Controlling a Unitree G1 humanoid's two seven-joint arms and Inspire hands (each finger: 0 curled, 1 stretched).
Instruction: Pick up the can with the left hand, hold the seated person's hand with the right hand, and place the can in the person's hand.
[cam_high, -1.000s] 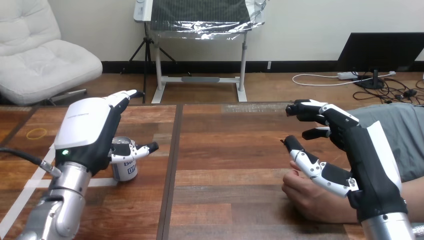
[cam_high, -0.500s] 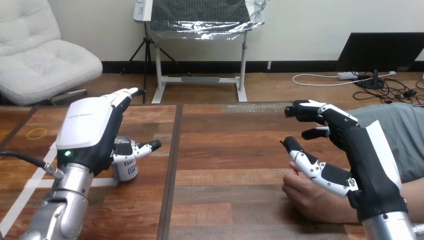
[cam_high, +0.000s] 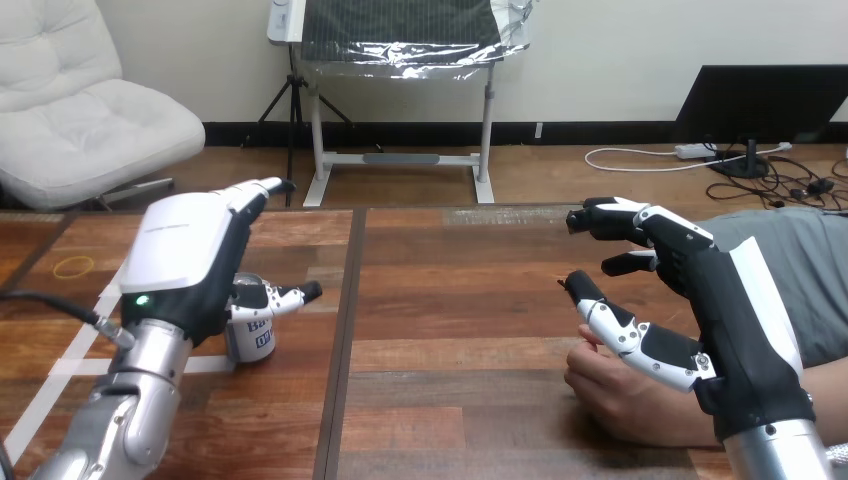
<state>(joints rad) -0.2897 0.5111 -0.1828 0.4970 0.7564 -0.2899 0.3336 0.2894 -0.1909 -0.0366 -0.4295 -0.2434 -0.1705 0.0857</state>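
**On the tabletop: one can upright by the left hand, one person's hand under the right**

On the left half of the wooden tabletop (cam_high: 460, 300) stands a single can (cam_high: 252, 340), white with blue print. It is upright on its base, so its long axis runs straight up and its top faces the ceiling. Its printed side is turned toward the camera. The top is covered, so what it holds cannot be told.

Two robot hands are in the head view. The left hand (cam_high: 185, 260) sits just beside the can, with its white back up and its palm hiding the can's left side. Its fingers (cam_high: 255, 190) stretch straight ahead, away from the robot, and are not closed round anything. Its thumb (cam_high: 285, 297) reaches toward the view's right across the top of the can. Whether the thumb touches the can cannot be told.

The right hand (cam_high: 745, 310) is at the view's right, well apart from the can. Its fingers (cam_high: 640, 215) are half bent and loose, and they grasp nothing. Its thumb (cam_high: 625, 335) is spread away from them and points toward the view's left.

One person's hand (cam_high: 620, 400) lies on the tabletop under that thumb, pointing toward the view's left. Whether thumb and hand touch cannot be told. Nothing lies in the person's hand.

Near the tabletop's left edge lies one thin yellow ring (cam_high: 72, 267). Strips of white tape (cam_high: 210, 364) run across the wood by the can's base.
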